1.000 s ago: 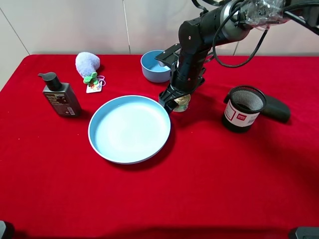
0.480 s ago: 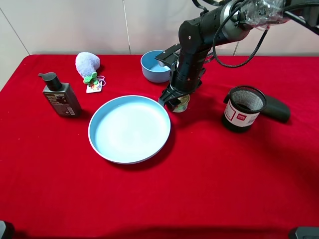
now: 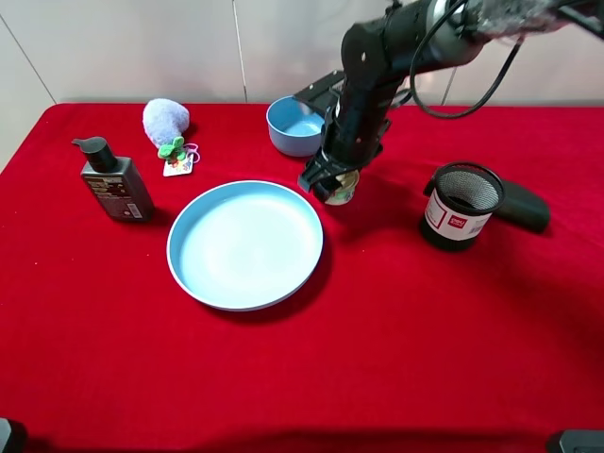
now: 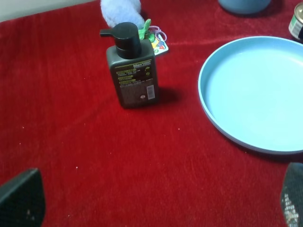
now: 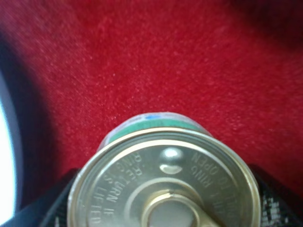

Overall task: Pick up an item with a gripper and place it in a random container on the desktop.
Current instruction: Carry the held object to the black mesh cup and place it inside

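Observation:
The small tin can [image 3: 342,187], gold lid and green-white label, is held in my right gripper [image 3: 330,183] a little above the red desktop [image 3: 396,321], just off the blue plate's back right edge. The right wrist view shows the can's lid [image 5: 165,184] close up between the dark fingers [image 5: 277,198]. The can's edge also shows in the left wrist view [image 4: 297,26]. The black mesh cup [image 3: 460,205] stands to the right, apart from the can. My left gripper [image 4: 156,208] is open and empty, low over the cloth in front of the pump bottle.
A light blue plate [image 3: 203,274] lies in the middle. A light blue bowl [image 3: 283,127] stands behind it. A dark pump bottle [image 3: 113,181] and a plush toy [image 3: 166,123] are at the left. A black object [image 3: 524,206] lies behind the mesh cup.
My right gripper has risen with the can, lifting it off the cloth and slightly back. The left arm has not moved.

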